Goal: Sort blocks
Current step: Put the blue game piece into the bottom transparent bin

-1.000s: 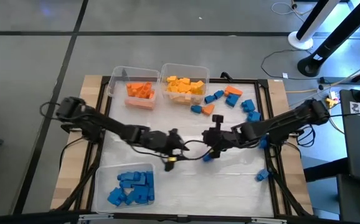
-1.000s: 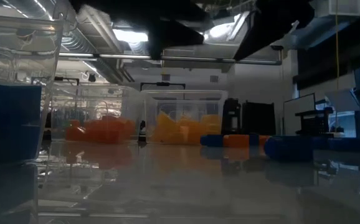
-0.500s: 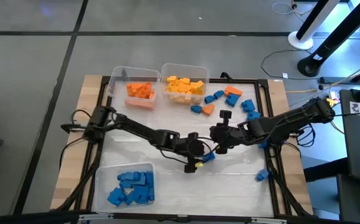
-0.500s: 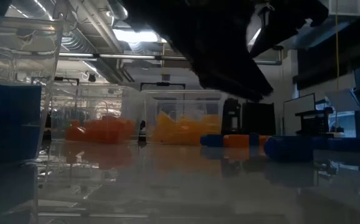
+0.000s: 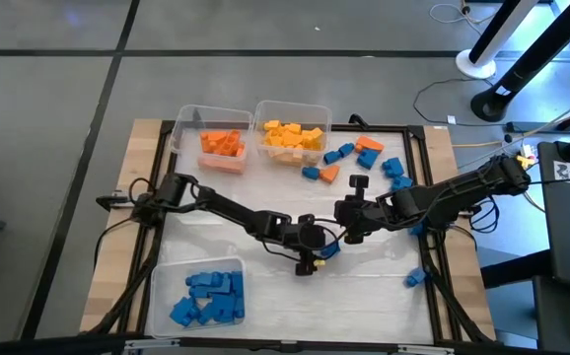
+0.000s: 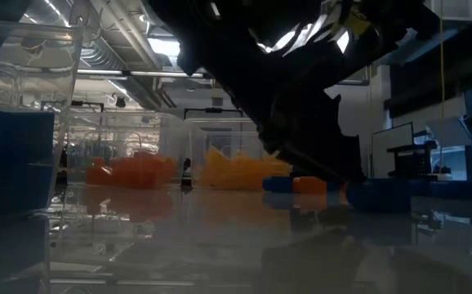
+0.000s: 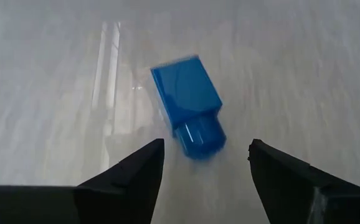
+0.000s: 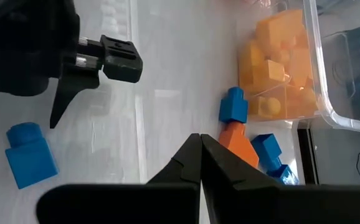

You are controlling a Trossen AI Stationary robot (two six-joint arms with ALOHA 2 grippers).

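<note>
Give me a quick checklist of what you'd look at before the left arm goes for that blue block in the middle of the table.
1. Left tool open: ok, fingers spread apart.
2. Blue block lined up between the fingers: ok, lying on the table just ahead of them.
3. Block not yet gripped: ok, fingers clear of it.
4. Right tool out of the way: cannot tell; it is shut, empty and close by.
5. Bin of blue blocks ready: ok, it holds only blue.

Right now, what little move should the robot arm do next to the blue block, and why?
Probably lower the left gripper a little and close on the blue block. Its fingers are open with the block lying loose on the table just ahead of the gap between them. The right gripper waits shut nearby.
</note>
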